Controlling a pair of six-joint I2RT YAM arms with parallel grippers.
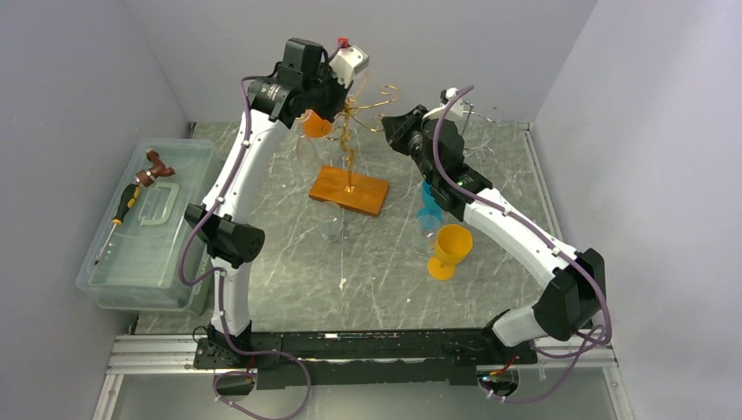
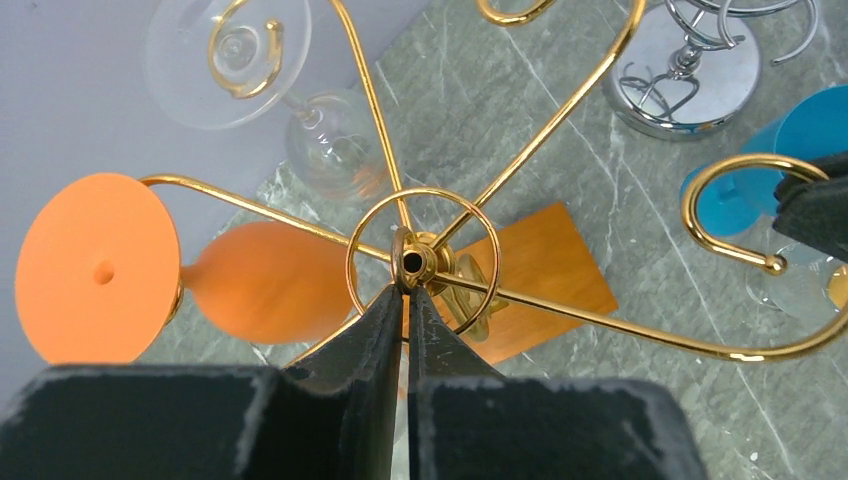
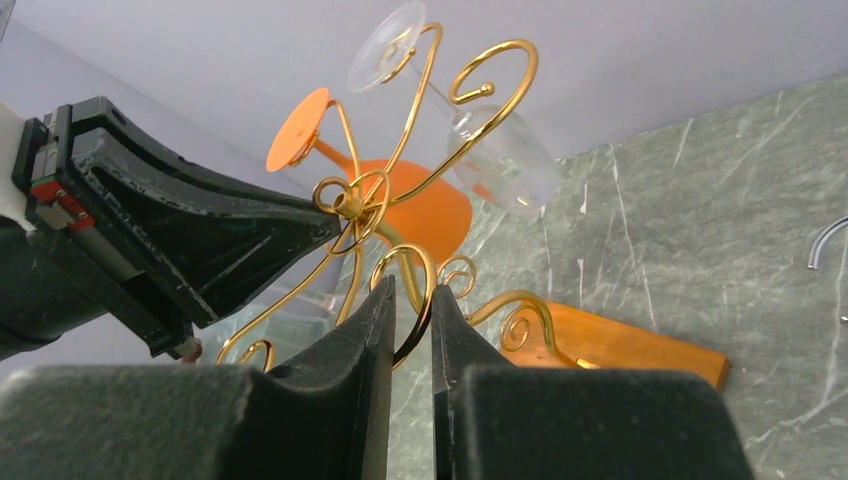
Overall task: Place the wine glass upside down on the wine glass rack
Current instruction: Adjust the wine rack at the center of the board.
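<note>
Left gripper: jaws nearly closed, only a sliver between them. The tips pinch a small gold ring at the top of the rack's centre post. The right wrist view agrees, with the left finger tip at the top of the post.

Right gripper: jaws close together, narrow gap. A gold curl of the same rack runs through the gap. The wire is thinner than the gap, so I cannot tell whether the pads really clamp it. In the left wrist view this gripper sits at the end of a hooked rack arm, right side.

Orange wine glass: hung upside down on the rack, foot up and resting on a gold arm, bowl below, stem in the arm's slot. Neither gripper touches it. It is just beside the left gripper, on the rack's left side.

Clear glass also hangs upside down, on the arm next to the orange one, foot caught in a gold hook.

The rack stands on its wooden base, mid table.

Blue glass and yellow goblet are on the table under the right arm, close together. Chrome rack is at the back right, apart from the gold one.

Plastic bin is at the left edge, with a screwdriver on its lid.
</note>
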